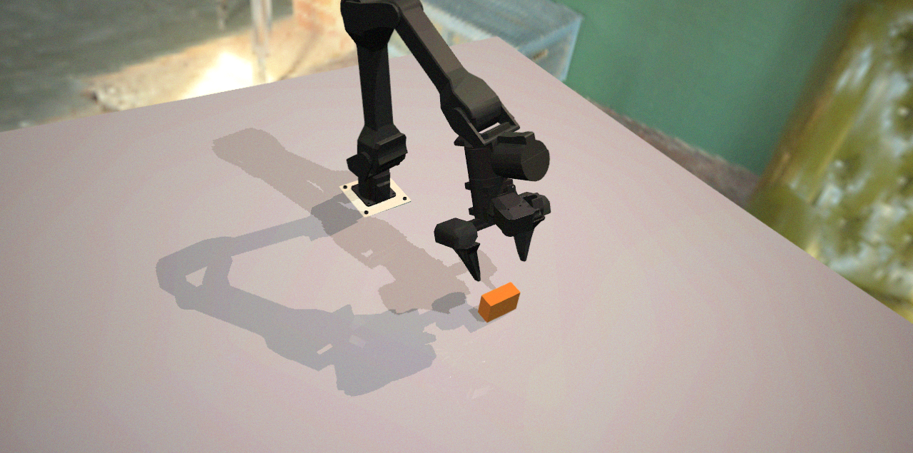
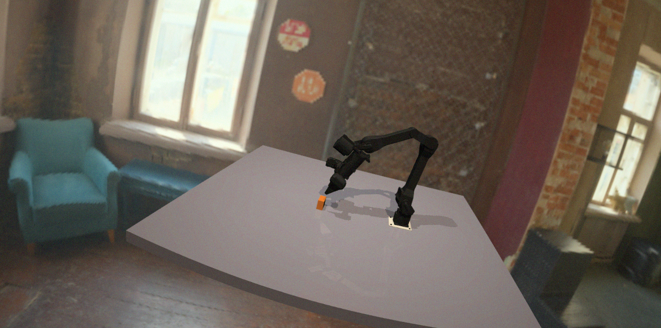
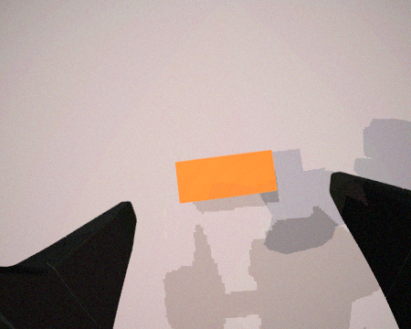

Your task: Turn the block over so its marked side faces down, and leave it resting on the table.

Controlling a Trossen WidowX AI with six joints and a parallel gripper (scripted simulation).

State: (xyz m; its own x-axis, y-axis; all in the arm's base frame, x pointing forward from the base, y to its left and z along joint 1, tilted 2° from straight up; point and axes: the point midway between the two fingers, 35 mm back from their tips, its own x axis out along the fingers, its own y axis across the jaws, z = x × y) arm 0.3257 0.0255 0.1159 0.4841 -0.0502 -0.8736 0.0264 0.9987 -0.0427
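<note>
So the orange block (image 1: 498,300) is sitting flat on the grey tabletop (image 1: 638,322), a bit right of centre and in the lower half of the top view. Every face I can see on it is plain orange, no mark showing from any of the three angles. Can't tell from these what's on its underside.

The pincer (image 1: 499,265) is hanging in the air above the block, pointing down, spread about as wide as it goes and with nothing in it. In the top view its two dark fingertips (image 1: 474,270) sit just above the block, one towards each end, clearly apart from it, not touching.

The wrist view looks pretty much straight down: the block (image 3: 226,175) is a long orange rectangle near the middle of the frame, with the two black fingers poking in from the lower left and the right edge. The block lies between the tips in the frame, about level with the right one. Blocky grey shadows fall on the tabletop below and right of it.

In the exterior view the arm (image 2: 418,164) arches up from its pale base plate (image 2: 392,226) right of centre, then reaches left and bends down to the pincer (image 2: 328,190), with the block (image 2: 320,202) just below and left of the tip. Background there is a window, a teal armchair (image 2: 55,173) at the left and a brick wall on the right.
</note>
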